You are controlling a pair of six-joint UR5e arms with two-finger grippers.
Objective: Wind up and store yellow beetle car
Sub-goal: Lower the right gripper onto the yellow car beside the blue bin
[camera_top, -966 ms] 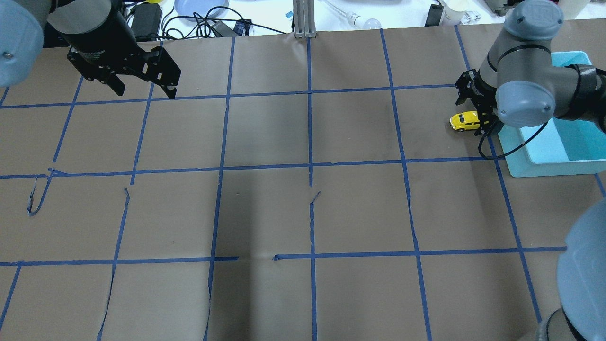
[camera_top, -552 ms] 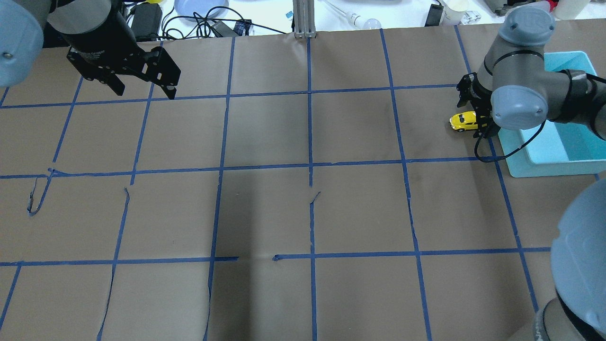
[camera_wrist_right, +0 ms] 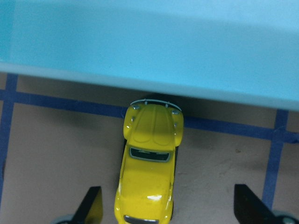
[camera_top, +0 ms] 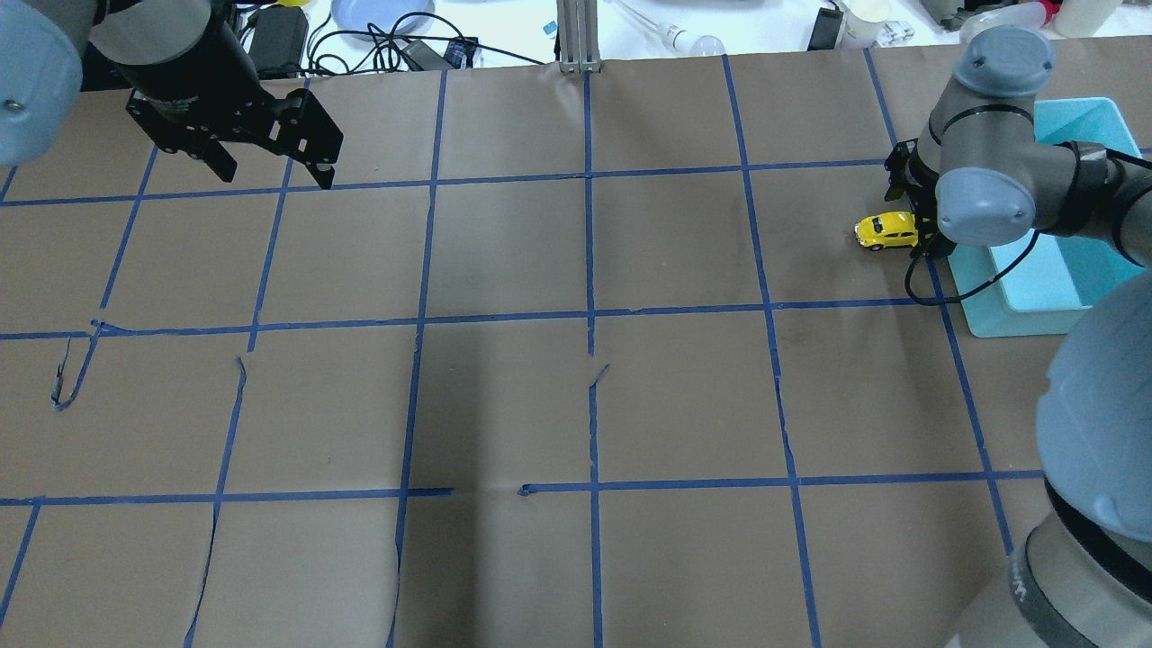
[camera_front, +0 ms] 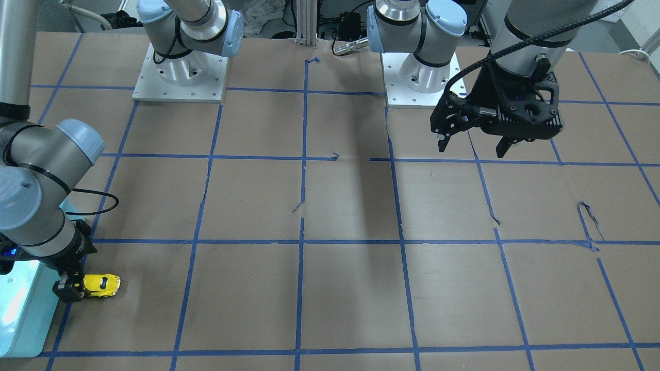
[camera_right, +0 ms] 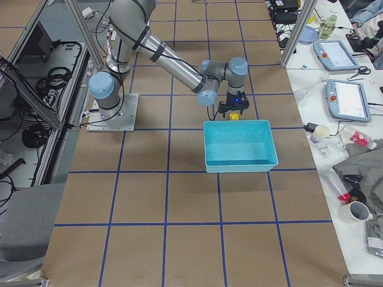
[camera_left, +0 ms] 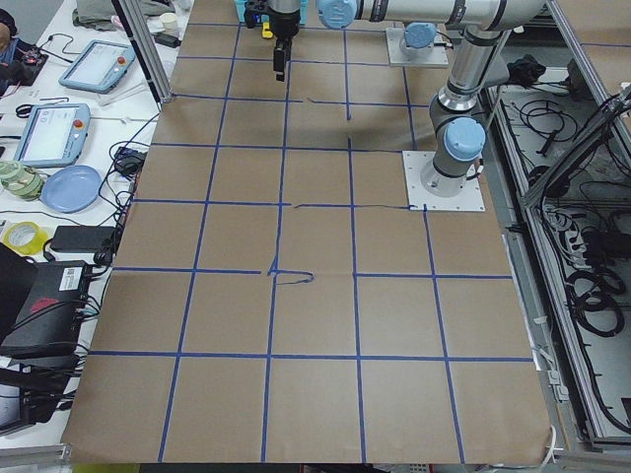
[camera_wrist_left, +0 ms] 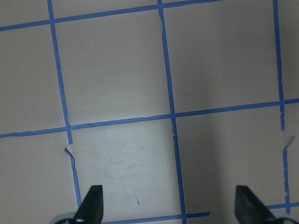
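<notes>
The car point(camera_wrist_right: 149, 158) sits on the bench point(camera_top: 675, 405), between the two fingers of the right end effector point(camera_wrist_right: 169, 207). The fingers are wide apart and do not squeeze it. The car is nearer to one finger point(camera_wrist_right: 93, 207) than to the other. That finger has a yellow shine on it, but I cannot tell if it touches the car.

The back end of the car is cut off at the bottom of the wrist view, so its rear is hidden. Its nose points away from the end effector, at the blue bin point(camera_wrist_right: 187, 51) just ahead. The silver front bumper is right at the bin's wall, and I cannot tell if they touch. The bin fills the top of that view, and its other sides are cut off.

From overhead, a grey arm joint covers most of the right end effector and part of the bin. Only one end of the car sticks out there.

The left end effector point(camera_wrist_left: 170, 205) hangs well apart from the car, over brown paper and blue tape lines. Its fingers are wide apart too, with nothing between them. Only the finger tips show in its wrist view.
</notes>
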